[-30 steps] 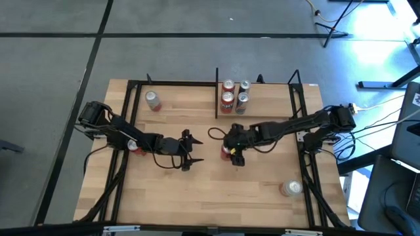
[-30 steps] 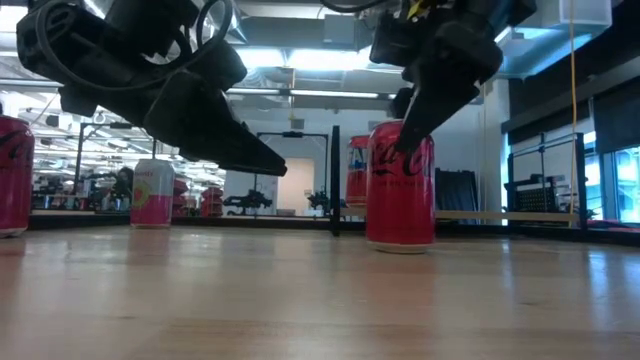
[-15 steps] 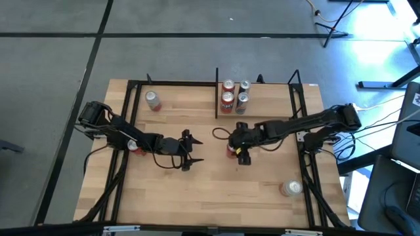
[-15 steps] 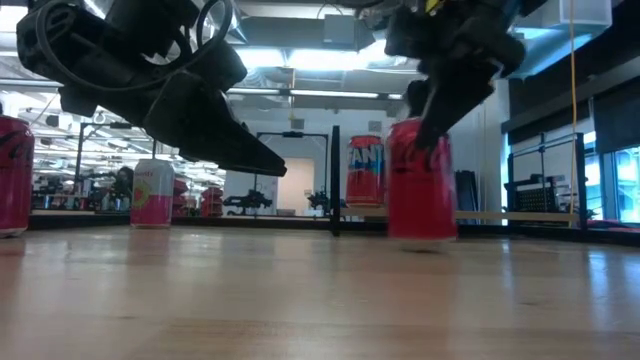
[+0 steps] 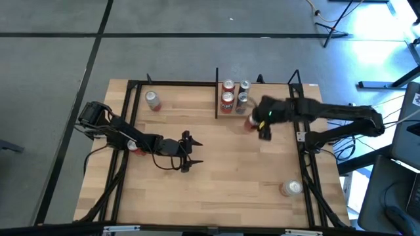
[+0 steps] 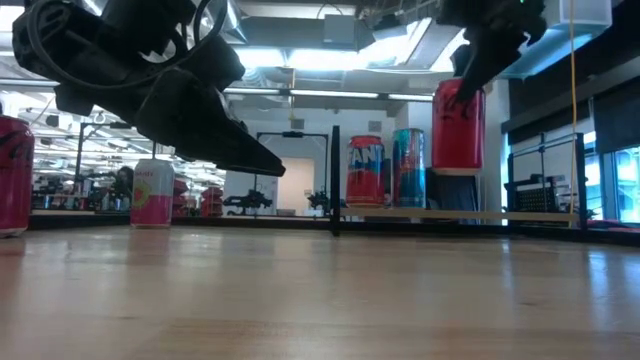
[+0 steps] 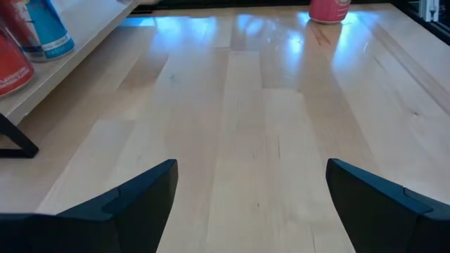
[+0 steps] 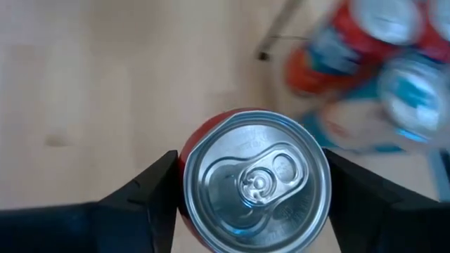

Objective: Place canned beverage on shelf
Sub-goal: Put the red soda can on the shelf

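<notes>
The right gripper's (image 8: 253, 197) two dark fingers (image 8: 144, 197) press against opposite sides of a red can (image 8: 256, 183), clamping it upright with its silver top and pull tab facing the wrist camera. In the low view that can (image 6: 458, 128) hangs clear of the tabletop (image 6: 320, 300), raised above the level of the shelf board (image 6: 460, 213). From overhead the right gripper (image 5: 258, 122) and its can (image 5: 249, 122) sit just right of the four cans (image 5: 234, 96) standing together on the shelf (image 5: 275, 98), at the far right part of the table beside the black upright (image 5: 216, 92).

The left gripper (image 5: 190, 152) hovers low over the middle of the table, its fingers (image 7: 119, 204) spread wide apart with nothing between them. The left wrist view looks across bare wood toward a pink can (image 7: 330, 10).

Other cans stand apart: a silver-topped one (image 5: 153, 100) at the far left, a red one (image 5: 134, 147) under the left arm, and one (image 5: 291, 189) at the near right.
</notes>
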Tool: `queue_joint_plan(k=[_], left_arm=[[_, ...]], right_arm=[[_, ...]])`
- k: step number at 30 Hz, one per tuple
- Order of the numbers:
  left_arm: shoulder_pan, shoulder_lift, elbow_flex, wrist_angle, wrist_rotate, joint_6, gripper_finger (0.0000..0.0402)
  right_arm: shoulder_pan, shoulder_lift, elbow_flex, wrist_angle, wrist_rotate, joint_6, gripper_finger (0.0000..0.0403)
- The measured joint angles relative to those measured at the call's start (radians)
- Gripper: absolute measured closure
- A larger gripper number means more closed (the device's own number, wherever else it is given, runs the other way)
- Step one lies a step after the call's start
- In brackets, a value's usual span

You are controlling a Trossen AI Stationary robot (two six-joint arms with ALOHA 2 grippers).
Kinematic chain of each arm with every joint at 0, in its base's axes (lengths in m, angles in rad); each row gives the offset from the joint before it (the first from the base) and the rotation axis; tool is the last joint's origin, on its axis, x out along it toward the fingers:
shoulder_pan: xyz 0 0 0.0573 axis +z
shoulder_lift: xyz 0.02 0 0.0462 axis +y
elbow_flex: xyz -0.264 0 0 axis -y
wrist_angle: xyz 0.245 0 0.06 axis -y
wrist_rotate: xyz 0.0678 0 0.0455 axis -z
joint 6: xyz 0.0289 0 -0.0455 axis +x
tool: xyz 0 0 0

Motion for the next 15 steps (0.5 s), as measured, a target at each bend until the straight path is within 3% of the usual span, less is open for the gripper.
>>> queue_joint_plan(k=[7,15], left_arm=[[0.0,0.0,0.0,0.0,0.0,0.0,0.0058],[0.0,0.0,0.0,0.001,0.0,0.0,0.0058]], right_arm=[[-0.325,-0.036,0.0,-0.013,-0.174,-0.188,0.0149],[-0.616,0.036,0.001,0.048,-0.376,-0.317,0.0149]])
